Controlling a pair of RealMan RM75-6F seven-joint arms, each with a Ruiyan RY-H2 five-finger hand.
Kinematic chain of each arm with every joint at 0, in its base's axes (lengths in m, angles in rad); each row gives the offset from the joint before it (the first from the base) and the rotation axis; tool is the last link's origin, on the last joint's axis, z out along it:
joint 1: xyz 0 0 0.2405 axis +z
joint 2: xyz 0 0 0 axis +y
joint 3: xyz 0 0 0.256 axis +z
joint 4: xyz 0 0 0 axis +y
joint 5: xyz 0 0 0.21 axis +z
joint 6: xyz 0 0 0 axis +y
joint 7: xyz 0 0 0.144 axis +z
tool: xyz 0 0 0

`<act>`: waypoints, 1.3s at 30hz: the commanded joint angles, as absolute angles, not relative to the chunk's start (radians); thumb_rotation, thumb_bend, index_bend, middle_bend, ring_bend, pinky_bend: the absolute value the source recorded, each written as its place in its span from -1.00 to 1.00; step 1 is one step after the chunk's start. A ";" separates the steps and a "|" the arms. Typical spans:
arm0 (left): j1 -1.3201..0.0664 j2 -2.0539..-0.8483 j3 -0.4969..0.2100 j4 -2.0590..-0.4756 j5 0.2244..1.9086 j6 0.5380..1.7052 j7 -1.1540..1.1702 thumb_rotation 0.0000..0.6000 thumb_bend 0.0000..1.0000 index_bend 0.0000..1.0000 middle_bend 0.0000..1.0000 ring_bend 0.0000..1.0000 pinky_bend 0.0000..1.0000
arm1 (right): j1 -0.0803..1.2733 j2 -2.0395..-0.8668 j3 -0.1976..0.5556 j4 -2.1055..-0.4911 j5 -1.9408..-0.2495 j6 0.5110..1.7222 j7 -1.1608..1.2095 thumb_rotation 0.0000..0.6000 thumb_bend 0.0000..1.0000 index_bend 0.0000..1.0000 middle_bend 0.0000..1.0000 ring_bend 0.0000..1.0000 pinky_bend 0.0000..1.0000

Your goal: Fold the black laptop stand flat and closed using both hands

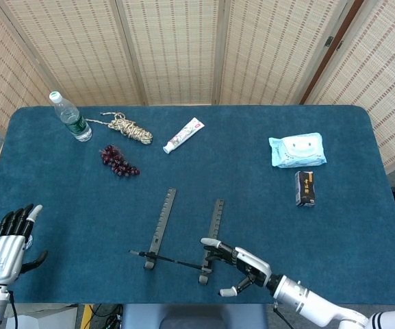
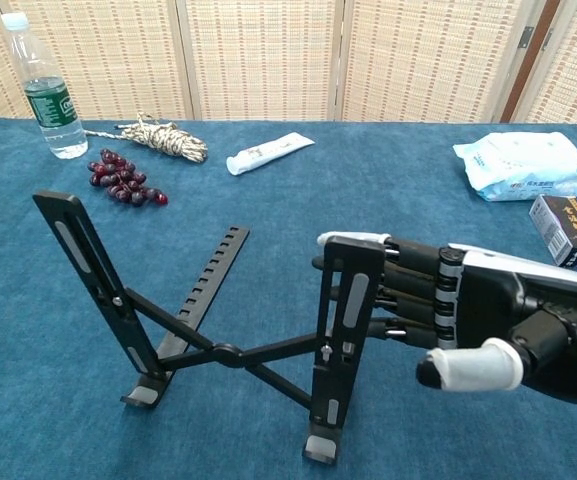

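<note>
The black laptop stand [image 1: 163, 221] stands unfolded near the table's front edge, with two uprights joined by crossed bars [image 2: 226, 353]. My right hand [image 2: 478, 312] is level with the right upright [image 2: 349, 300]. Its straight fingers reach behind the top of that upright, and its thumb [image 2: 465, 365] hangs in front, apart from the bar. It grips nothing. In the head view the right hand [image 1: 245, 264] lies just right of the stand. My left hand [image 1: 5, 236] hovers at the table's front left edge, far from the stand, with its fingers apart; the chest view does not show it.
At the back left are a water bottle [image 1: 70, 117], a coil of rope [image 1: 130, 128], grapes [image 1: 118, 162] and a toothpaste tube [image 1: 183, 135]. A pack of wipes [image 1: 297, 150] and a small black box [image 1: 305, 188] lie at the right.
</note>
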State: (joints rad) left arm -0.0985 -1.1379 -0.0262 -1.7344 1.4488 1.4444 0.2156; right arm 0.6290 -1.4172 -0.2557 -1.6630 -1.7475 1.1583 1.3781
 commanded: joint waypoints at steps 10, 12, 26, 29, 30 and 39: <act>-0.099 -1.140 -0.024 -1.729 1.449 1.441 0.213 1.00 -0.54 -1.00 -0.92 -0.94 -1.00 | 0.600 -1.461 -0.265 -1.642 -1.726 1.149 1.435 1.00 -0.93 -1.00 -0.93 -1.00 -0.73; -0.100 -1.140 -0.024 -1.727 1.451 1.441 0.210 1.00 -0.54 -1.00 -0.93 -0.94 -1.00 | 0.597 -1.468 -0.267 -1.637 -1.722 1.143 1.448 1.00 -0.93 -1.00 -0.93 -1.00 -0.73; -0.110 -1.137 -0.021 -1.724 1.447 1.416 0.209 1.00 -0.54 -1.00 -0.92 -0.94 -1.00 | 0.585 -1.497 -0.270 -1.625 -1.728 1.139 1.492 1.00 -0.93 -1.00 -0.93 -1.00 -0.73; -0.123 -1.137 -0.023 -1.717 1.444 1.394 0.195 1.00 -0.54 -1.00 -0.92 -0.94 -1.00 | 0.582 -1.492 -0.270 -1.629 -1.729 1.145 1.489 1.00 -0.93 -1.00 -0.93 -1.00 -0.73; -0.131 -1.138 -0.025 -1.711 1.437 1.376 0.183 1.00 -0.54 -1.00 -0.92 -0.94 -1.00 | 0.581 -1.489 -0.268 -1.630 -1.730 1.150 1.480 1.00 -0.93 -1.00 -0.93 -1.00 -0.73; -0.231 -1.142 -0.030 -1.650 1.464 1.225 0.080 1.00 -0.54 -1.00 -0.92 -0.94 -1.00 | 0.573 -1.408 -0.225 -1.672 -1.724 1.211 1.393 1.00 -0.93 -1.00 -0.93 -1.00 -0.73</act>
State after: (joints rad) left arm -0.2039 -1.1394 -0.0290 -1.6700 1.4488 1.2565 0.1065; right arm 0.5723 -1.4290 -0.2380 -1.6602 -1.7274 1.1976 1.4105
